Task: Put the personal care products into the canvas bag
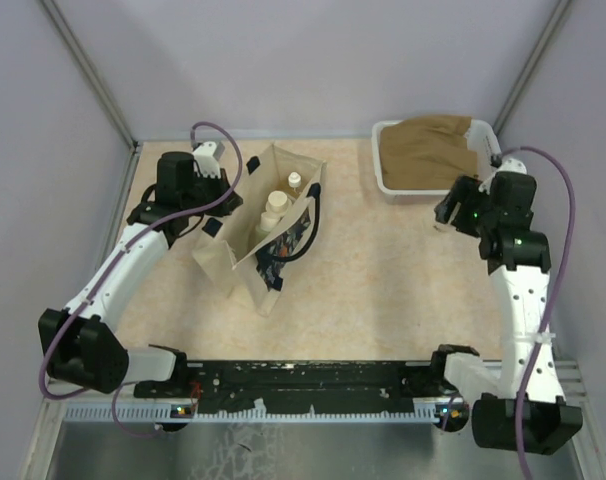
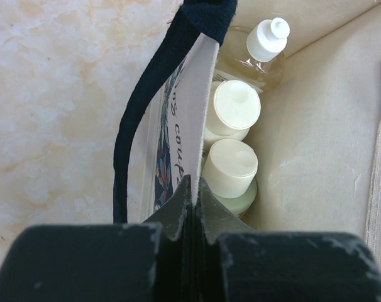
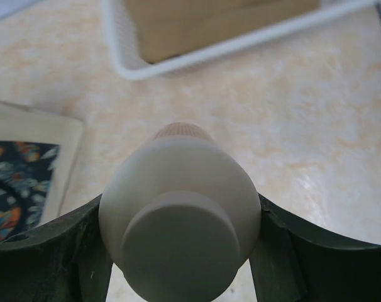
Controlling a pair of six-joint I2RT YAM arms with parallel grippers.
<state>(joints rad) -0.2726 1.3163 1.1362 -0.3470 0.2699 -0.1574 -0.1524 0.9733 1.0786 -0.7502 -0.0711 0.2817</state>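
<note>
Mid-loading. Pinching canvas bag wall flat in left gripper, propping mouth open; three bottles just beyond its fingertips (upright inside). Clamping beige capped bottle in right gripper, bag off to its left. Next: carry over mouth, lower, release.

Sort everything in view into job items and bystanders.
Job: canvas bag; amber bottle, cream bottle, green bottle inside it; beige bottle in right gripper; left gripper pinching the bag's wall.
Bystanders: white basket; brown material inside it.
</note>
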